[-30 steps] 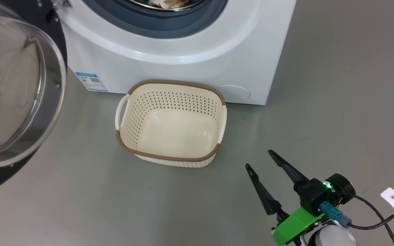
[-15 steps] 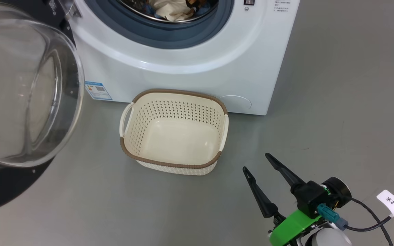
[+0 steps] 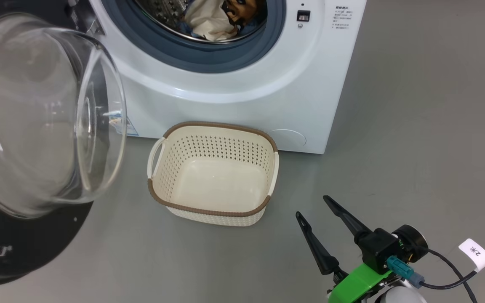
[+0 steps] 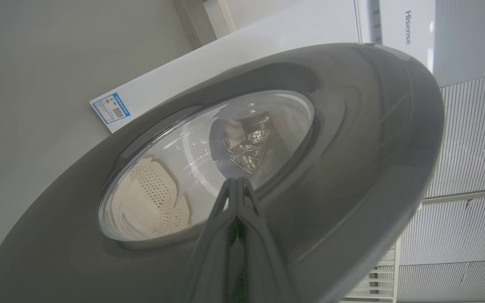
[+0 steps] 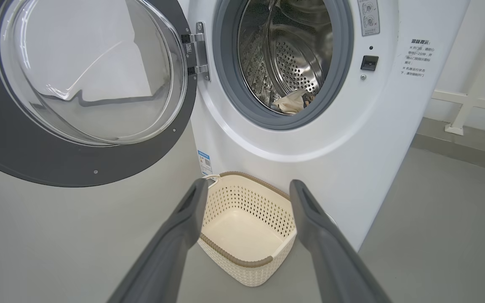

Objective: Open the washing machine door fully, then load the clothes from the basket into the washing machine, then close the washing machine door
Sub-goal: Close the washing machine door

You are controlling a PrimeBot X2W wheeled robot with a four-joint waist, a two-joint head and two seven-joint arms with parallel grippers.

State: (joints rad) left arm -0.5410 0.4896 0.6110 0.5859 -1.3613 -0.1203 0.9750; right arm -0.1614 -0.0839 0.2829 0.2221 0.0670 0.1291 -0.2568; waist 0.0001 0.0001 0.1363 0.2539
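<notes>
The washing machine [image 3: 242, 84] stands on a grey floor [image 3: 415, 126] with its mouth uncovered. Its door [image 3: 44, 122] hangs swung out to the left on a hinge [image 5: 198, 50], the clear glass bowl bulging away from the black rim and facing the machine's front. It stands at an angle to the machine's front rather than folded flat back.

Inside the machine, the clothes [image 3: 213, 19] lie at the bottom of the steel drum [image 5: 293, 54], just behind the grey-blue gasket [image 3: 209, 54]: a cream-white piece and a dark orange-and-black one show. The basket [image 3: 209, 209] sits on the floor directly in front of the machine, low against its front panel, below the mouth and to the right of the blue label [image 5: 204, 162]. Its inside is bare.

The left tool [image 4: 236, 185] is on the door's outer face, the side turned away from the machine. Its two fingers are clenched together, tips at the lower edge of the window; whether they touch the door cannot be told.

The right tool [image 3: 312, 206] hangs in front of the machine, farther out than the basket and toward the machine's corner on the right. Its fingers are spread wide and released, grasping nothing, and point toward the machine's front.
</notes>
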